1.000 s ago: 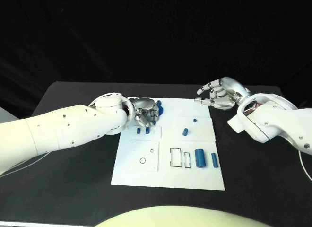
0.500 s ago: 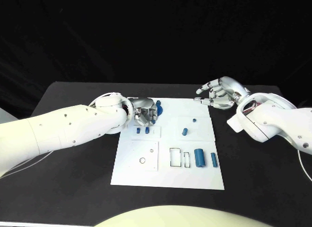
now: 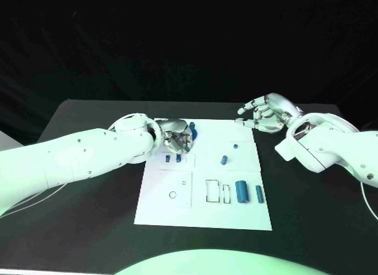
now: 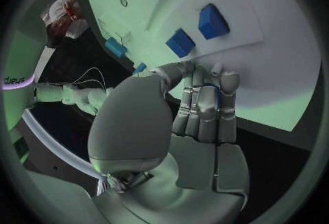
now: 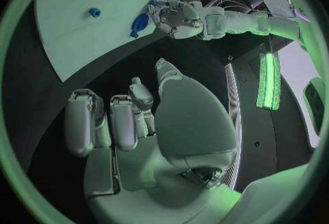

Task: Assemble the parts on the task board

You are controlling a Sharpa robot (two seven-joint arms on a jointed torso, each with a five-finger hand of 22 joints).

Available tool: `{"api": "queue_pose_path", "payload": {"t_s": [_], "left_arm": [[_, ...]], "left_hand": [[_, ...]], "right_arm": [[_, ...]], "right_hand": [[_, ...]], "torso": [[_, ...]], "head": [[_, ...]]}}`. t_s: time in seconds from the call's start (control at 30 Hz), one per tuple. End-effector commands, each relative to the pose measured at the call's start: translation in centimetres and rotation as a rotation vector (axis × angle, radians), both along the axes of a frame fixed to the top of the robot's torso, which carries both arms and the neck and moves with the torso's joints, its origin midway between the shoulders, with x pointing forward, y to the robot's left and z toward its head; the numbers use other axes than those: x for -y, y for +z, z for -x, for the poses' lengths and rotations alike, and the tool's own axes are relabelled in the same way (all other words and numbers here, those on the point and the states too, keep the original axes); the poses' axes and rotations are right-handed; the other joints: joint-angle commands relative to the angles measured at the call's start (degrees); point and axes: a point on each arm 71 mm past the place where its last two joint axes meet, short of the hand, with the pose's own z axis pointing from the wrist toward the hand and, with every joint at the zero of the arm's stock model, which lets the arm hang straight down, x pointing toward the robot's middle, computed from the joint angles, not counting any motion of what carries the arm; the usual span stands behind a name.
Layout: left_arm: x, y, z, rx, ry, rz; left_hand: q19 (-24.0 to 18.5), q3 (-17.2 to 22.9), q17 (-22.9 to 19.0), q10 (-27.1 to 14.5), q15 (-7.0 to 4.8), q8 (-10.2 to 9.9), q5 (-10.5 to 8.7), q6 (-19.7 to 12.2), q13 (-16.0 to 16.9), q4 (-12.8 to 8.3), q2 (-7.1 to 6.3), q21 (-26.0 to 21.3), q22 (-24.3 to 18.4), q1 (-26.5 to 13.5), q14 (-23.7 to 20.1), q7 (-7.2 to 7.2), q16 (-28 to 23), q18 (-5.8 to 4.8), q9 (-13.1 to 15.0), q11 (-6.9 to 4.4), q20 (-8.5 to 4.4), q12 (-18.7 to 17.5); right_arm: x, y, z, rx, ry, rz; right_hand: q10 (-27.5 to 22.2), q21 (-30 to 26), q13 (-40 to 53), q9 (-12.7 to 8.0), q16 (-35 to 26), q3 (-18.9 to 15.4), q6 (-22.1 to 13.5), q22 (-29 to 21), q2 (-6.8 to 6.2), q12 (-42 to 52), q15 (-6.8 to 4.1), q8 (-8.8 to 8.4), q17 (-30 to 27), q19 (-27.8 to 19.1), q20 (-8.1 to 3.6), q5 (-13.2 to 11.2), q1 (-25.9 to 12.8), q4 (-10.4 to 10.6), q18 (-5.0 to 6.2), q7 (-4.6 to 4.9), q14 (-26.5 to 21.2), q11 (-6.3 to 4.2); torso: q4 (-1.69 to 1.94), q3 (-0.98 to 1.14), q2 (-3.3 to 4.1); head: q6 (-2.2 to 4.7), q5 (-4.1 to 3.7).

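The white task board lies in the middle of the table. My left hand hovers low over the board's far left corner, its fingers curled close together around a blue part that peeks out between them. The right wrist view shows that left hand with the blue part at its fingertips. My right hand hangs above the black table just past the board's far right corner, fingers apart and holding nothing.
Two small blue blocks stand just near of the left hand. A blue peg stands mid-board. A thick blue cylinder and a thinner one lie beside a rectangular slot. Round holes mark the near left panel.
My left hand has stayed in place over the board's far left corner. My right hand has stayed in place.
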Motion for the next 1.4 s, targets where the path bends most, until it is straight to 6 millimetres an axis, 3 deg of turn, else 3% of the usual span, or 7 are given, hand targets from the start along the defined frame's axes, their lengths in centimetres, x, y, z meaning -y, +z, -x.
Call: {"api": "queue_pose_path", "payload": {"t_s": [0.03,0.37,0.57,1.03,1.4], "left_arm": [[0.2,0.4,0.1,0.019,-0.013,0.062],[-0.5,1.2,0.2,0.010,0.019,0.131],[-1.4,1.8,0.3,-0.019,0.041,0.148],[-4.0,1.7,0.4,-0.068,0.090,0.097],[-4.1,1.4,0.3,-0.071,0.092,0.067]], "left_hand": [[0.43,-0.03,0.20,0.59,-0.02,-0.49,-0.10,0.49,-0.12,-0.41,0.02,0.32,0.24,-0.83,0.45,0.03,0.34,-0.99,0.38,0.12,-0.01,-0.47],[0.83,-0.27,0.68,1.19,0.02,-1.02,-0.08,1.08,-0.33,-0.57,0.02,0.72,0.73,-1.56,0.93,-0.01,0.76,-1.10,0.50,0.20,-0.03,-1.28],[0.86,-0.50,0.69,1.42,0.05,-1.30,-0.09,1.27,-0.41,-0.59,-0.12,0.73,0.77,-1.99,1.01,-0.04,0.85,-1.12,0.56,0.21,0.01,-1.68],[0.76,-1.03,0.33,1.96,0.05,-1.78,-0.18,1.84,-0.57,-0.31,-0.17,0.51,0.63,-3.05,0.91,-0.23,0.86,-1.10,0.75,0.14,0.07,-2.47],[0.81,-1.21,0.32,2.18,0.03,-1.95,-0.18,2.04,-0.61,-0.21,-0.22,0.47,0.66,-3.40,0.94,-0.32,0.90,-1.11,0.82,0.10,0.07,-2.73]], "right_arm": [[-0.2,0.0,0.1,0.008,0.019,0.005],[-0.1,-0.1,0.0,0.006,0.016,0.007],[0.1,-0.1,-0.1,0.004,0.011,0.009],[0.3,-0.2,-0.1,0.005,0.002,0.010],[0.3,-0.3,-0.1,0.007,0.001,0.010]], "right_hand": [[0.28,0.23,0.13,-0.06,-0.23,0.26,-0.31,9.91,0.08,0.28,-0.41,0.34,0.08,0.36,-0.31,0.30,0.68,0.03,0.17,0.11,1.92,-0.13],[0.28,0.23,0.13,-0.06,-0.23,0.26,-0.31,9.91,0.08,0.28,-0.41,0.34,0.08,0.36,-0.31,0.30,0.68,0.03,0.17,0.11,1.92,-0.13],[0.28,0.23,0.13,-0.06,-0.23,0.26,-0.31,9.91,0.08,0.28,-0.41,0.34,0.08,0.36,-0.31,0.30,0.68,0.03,0.17,0.11,1.92,-0.13],[0.14,-0.39,-0.25,-0.05,-0.47,0.29,-0.29,9.67,0.07,-0.06,-0.44,0.39,-0.25,0.14,-0.33,0.33,0.63,0.03,0.30,0.09,1.86,-0.14],[0.14,-0.39,-0.25,-0.05,-0.47,0.29,-0.29,9.67,0.07,-0.06,-0.44,0.39,-0.25,0.14,-0.33,0.33,0.63,0.03,0.30,0.09,1.86,-0.14]], "torso": [[0.01,0.00,0.03],[0.01,-0.03,-0.07],[0.11,0.08,-0.05],[0.03,0.00,0.02],[-0.04,-0.03,0.12]], "head": [[0.13,-0.02],[0.58,-0.08],[0.66,-0.06],[0.45,0.01],[0.45,0.18]]}}
